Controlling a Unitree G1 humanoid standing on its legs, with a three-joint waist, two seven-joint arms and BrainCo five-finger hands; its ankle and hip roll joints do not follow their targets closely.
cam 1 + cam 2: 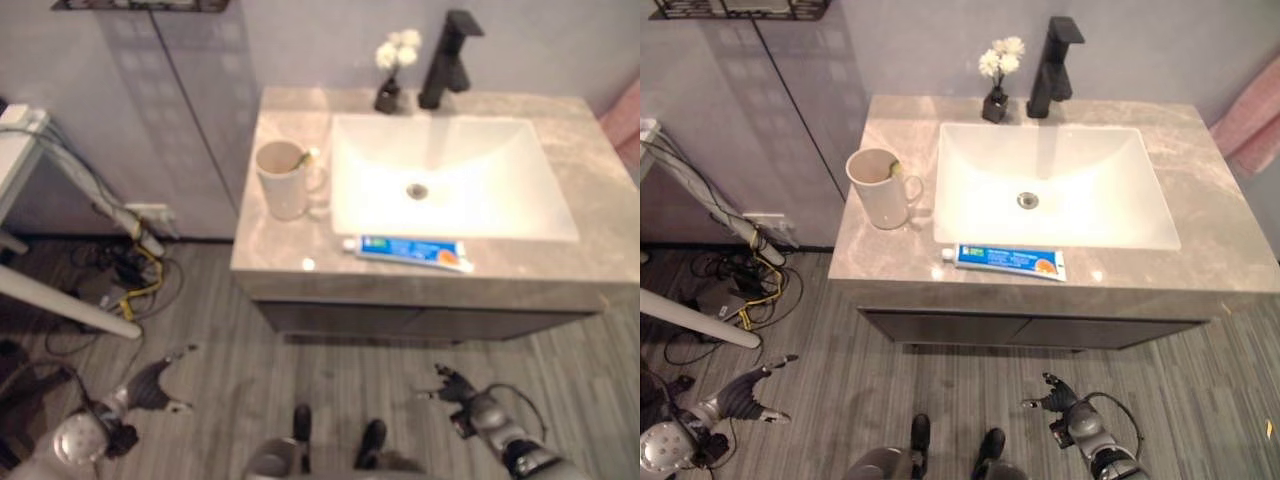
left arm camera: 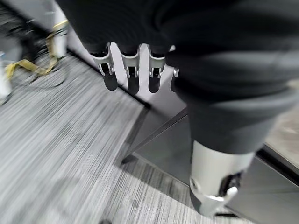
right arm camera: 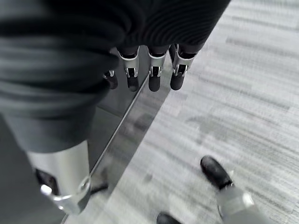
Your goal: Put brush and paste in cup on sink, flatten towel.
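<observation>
paste (image 1: 1005, 260) lying flat on the counter's front edge, just in front of the basin (image 1: 1050, 185) | brush poking out of cup (image 1: 878, 187) left of it | left hand (image 1: 155, 385) and right hand (image 1: 1058, 395) both low over floor, fingers loose, nothing in 'em

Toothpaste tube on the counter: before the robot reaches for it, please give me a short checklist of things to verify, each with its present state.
1. Toothpaste tube lies flat on the counter's front edge, nothing on it: ok.
2. Cup stands upright beside the basin: ok.
3. Toothbrush is in the cup: cannot tell; only a pale tip shows at the rim.
4. Right hand holds nothing, fingers relaxed: ok.
5. Left hand holds nothing, fingers relaxed: ok.
6. Hands are near the tube: not ok; both hang low, above the floor in front of the cabinet.
</observation>
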